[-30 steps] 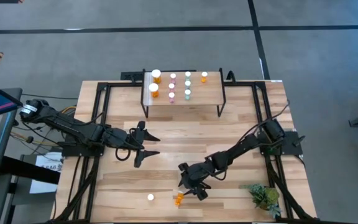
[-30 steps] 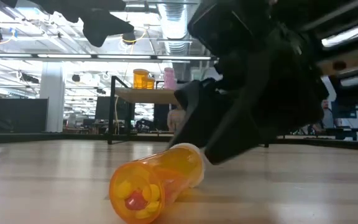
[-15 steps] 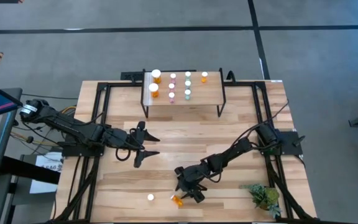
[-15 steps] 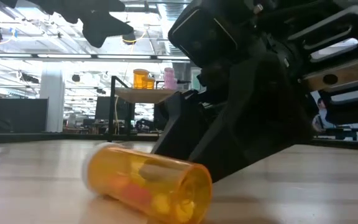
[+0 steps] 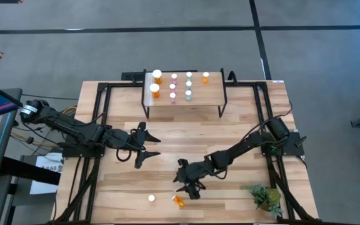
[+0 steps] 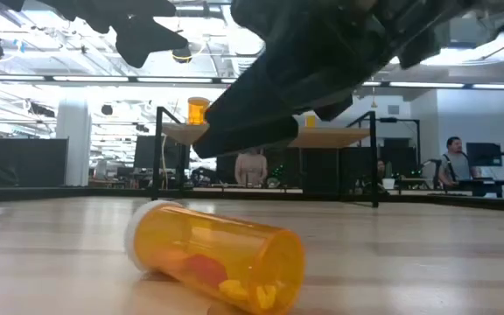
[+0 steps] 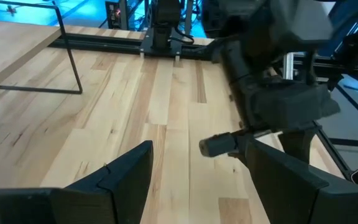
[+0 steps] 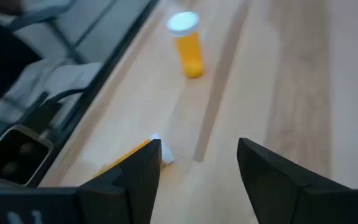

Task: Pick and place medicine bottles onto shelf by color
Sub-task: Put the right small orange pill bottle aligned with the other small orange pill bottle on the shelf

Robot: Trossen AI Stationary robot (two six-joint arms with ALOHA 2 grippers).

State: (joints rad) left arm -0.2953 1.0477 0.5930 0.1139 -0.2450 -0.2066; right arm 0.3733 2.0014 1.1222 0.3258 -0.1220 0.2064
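Orange bottle (image 5: 178, 201) down on its side at the near edge of the surface (image 5: 242, 125), white cap to the far-left, a few pills loose inside. A second one (image 5: 151, 199) standing upright just to its left. Right end effector (image 5: 187, 187) hovering just above and beyond the fallen one, fingers spread, gripping nothing. Left end effector (image 5: 152, 147) parked mid-surface on the left, fingers wide, empty too. Shelf (image 5: 212, 94) at the far side carrying the sorted ones, orange on the left. Handling, as a judgement: light, rigid, smooth plastic (and round, so liable to roll at a nudge). Best taken across the barrel, fingers square to its length, near the middle rather than on the cap, with a firm close so nothing slides out.
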